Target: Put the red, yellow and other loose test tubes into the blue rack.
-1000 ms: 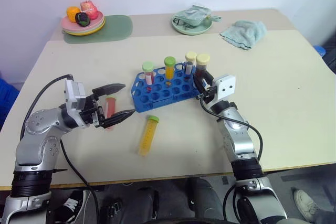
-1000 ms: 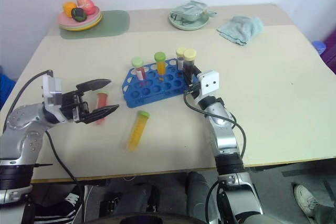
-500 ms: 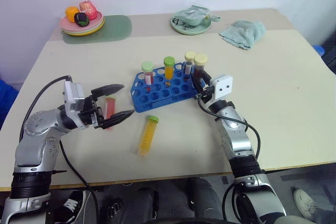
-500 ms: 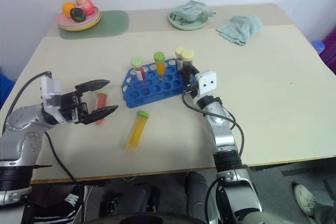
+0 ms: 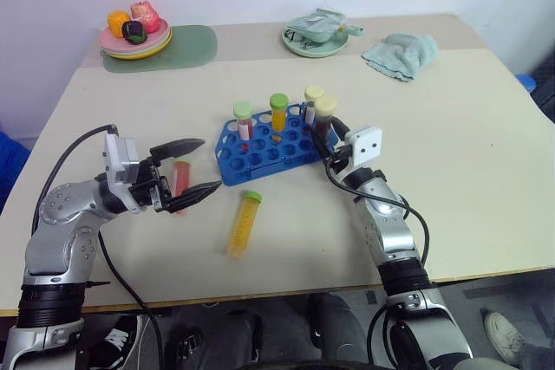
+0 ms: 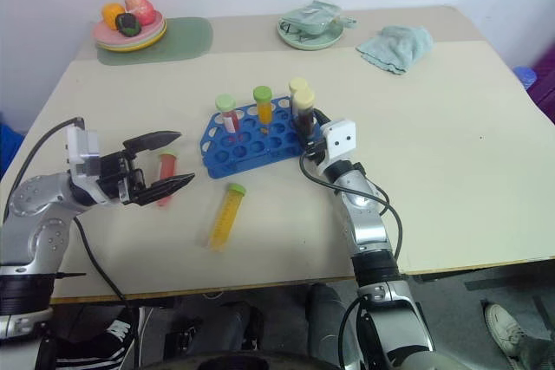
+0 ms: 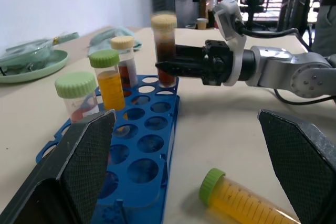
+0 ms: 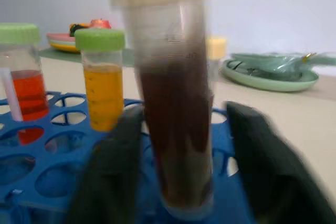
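Note:
The blue rack (image 5: 260, 152) stands mid-table with several capped tubes upright in it. A dark brown tube with a cream cap (image 5: 325, 115) stands at the rack's right end, and my right gripper (image 5: 324, 134) is open with a finger (image 8: 113, 166) on either side of it. A red tube (image 5: 180, 181) lies on the table to the left of the rack, and my left gripper (image 5: 211, 165) hovers open over it. The yellow tube with a green cap (image 5: 243, 223) lies in front of the rack, apart from both grippers.
A plate of toy fruit (image 5: 136, 36) sits on a green mat (image 5: 192, 45) at the back left. A green dish (image 5: 316, 38) and a teal cloth (image 5: 401, 54) lie at the back right. The table's front edge runs close behind the arms.
My right gripper has opened off the dark brown tube, which has sunk a little and now stands in the rack. The left arm has not moved.

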